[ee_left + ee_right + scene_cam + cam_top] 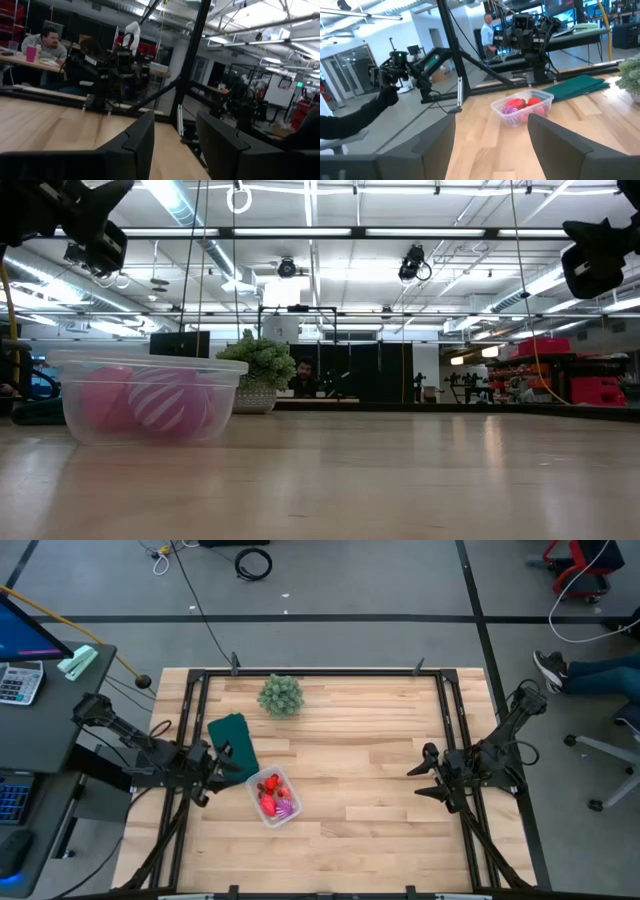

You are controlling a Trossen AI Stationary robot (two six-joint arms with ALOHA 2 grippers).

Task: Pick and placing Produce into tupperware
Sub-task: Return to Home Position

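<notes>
produce (271,796) is packed in tupperware (254,781) beside the spread left claw (222,762); right claw (418,778) spread too; only homing is judged left.

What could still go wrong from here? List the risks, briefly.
1. The left claw hangs open close beside the tupperware, at the edge of the dark green piece. A careless swing while pulling back could nudge either one.
2. The tupperware has no lid, so a knock might spill the produce onto the table.
3. The right claw, open and empty, sits far off on the other side, so it poses little risk.
</notes>
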